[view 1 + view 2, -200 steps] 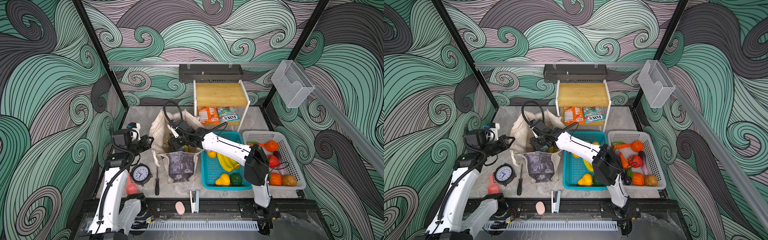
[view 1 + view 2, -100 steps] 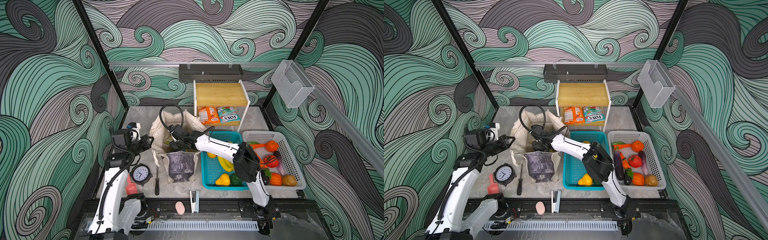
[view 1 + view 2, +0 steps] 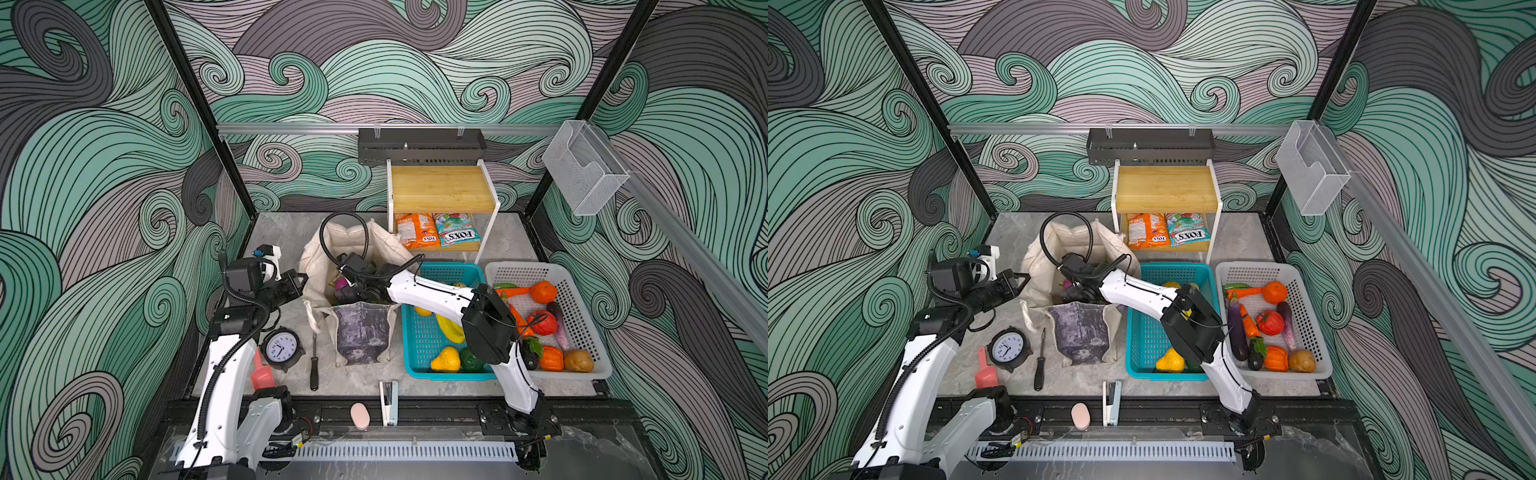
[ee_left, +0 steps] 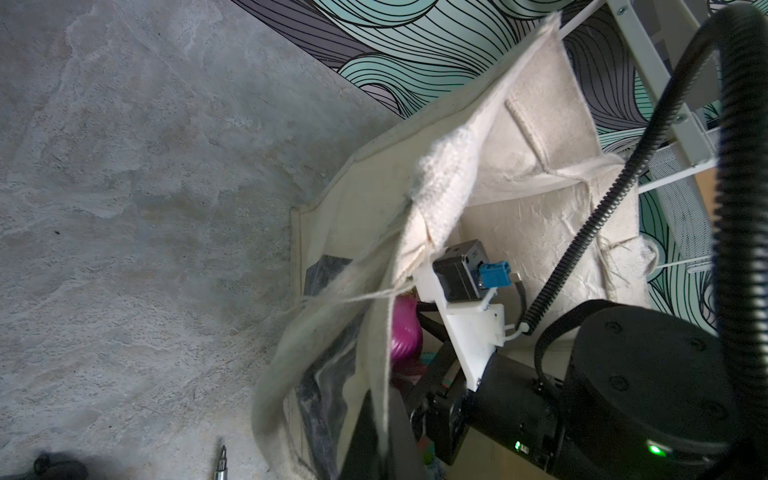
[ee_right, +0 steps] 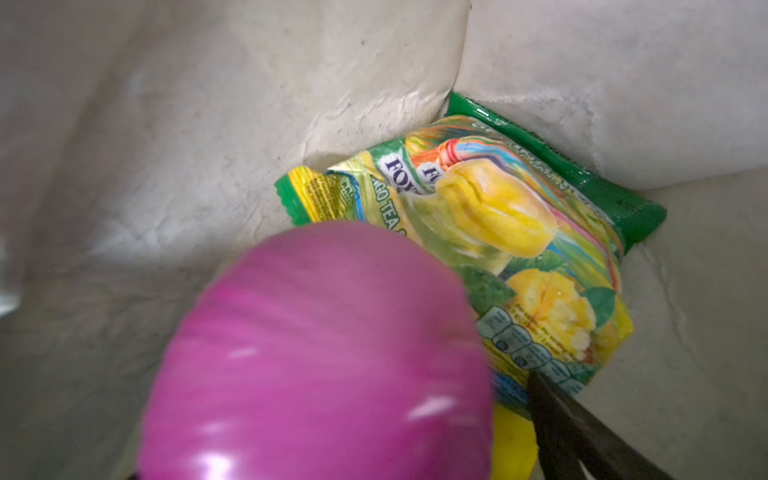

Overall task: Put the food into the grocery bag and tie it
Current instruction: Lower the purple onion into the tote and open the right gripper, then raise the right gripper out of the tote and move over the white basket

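The grocery bag stands upright in the middle of the tabletop. Its long axis is vertical, its mouth opens upward and its mottled grey-purple panel faces 6 o'clock. My left tool is at the bag's 9 o'clock rim, just outside it, shut on nothing; in the left wrist view the dark jaws inside the bag are my right tool's.

My right tool reaches over the 3 o'clock rim and sits inside the mouth. In the right wrist view only one finger shows. It stands off the purple onion, with a strip of yellow food between them, so I read this tool as released. The onion is blurred and close to the lens, inside the bag; I cannot tell which way its tip points.

Beyond the onion, a yellow-green candy packet lies on the bag's floor, one green sealed end pressed into a fold of the cream wall. I can read "FO" and "GO TEA" on it.

At 1 o'clock from the bag, an orange packet and a teal-red packet lie side by side on the lower shelf of a wooden-topped rack. Their long axes run 12 to 6, and both read "FOX'S".

The teal basket sits just beside the bag at 3 o'clock. The bananas lie in it under my right arm, long axis about 11 to 5. The white basket, further out at 3 o'clock, holds the orange and the tomato.

The tabletop is bare at 12 and 10 o'clock from the bag. At 7 o'clock a screwdriver lies 12 to 6, near the bag's hanging strap.
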